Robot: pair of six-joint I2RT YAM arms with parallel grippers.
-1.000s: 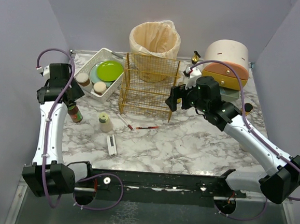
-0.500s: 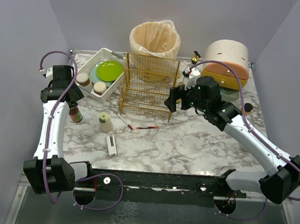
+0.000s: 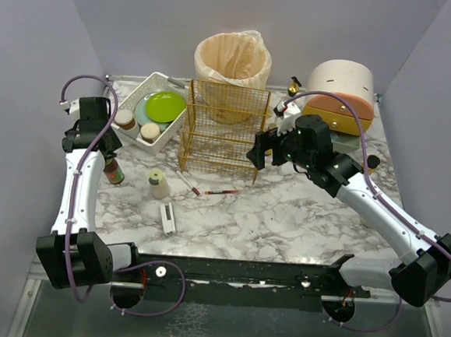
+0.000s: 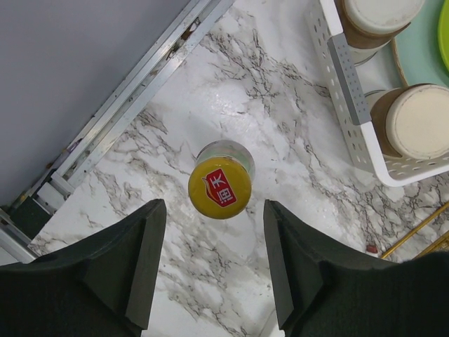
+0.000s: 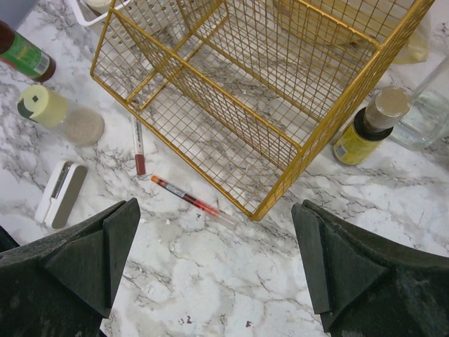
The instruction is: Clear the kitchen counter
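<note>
White, grey-veined marble kitchen counter (image 3: pixel 284 212) lies beneath both arms. The left gripper (image 4: pixel 212 228) is spread, untouching, above an upright yellow-capped glass bottle (image 4: pixel 219 188). The right gripper (image 5: pixel 216 239) gapes wide by a gold wire rack (image 5: pixel 266 91).

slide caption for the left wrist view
Left tool open over a yellow-capped bottle on the marble counter, beside a white tray of jars

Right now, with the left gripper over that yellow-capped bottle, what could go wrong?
The left gripper hovers open above the yellow-capped bottle; a shallow pinch may tip the upright bottle toward the white tray. The right gripper hangs open by the gold wire rack; dropping for the red pen, a finger might snag its corner.
</note>
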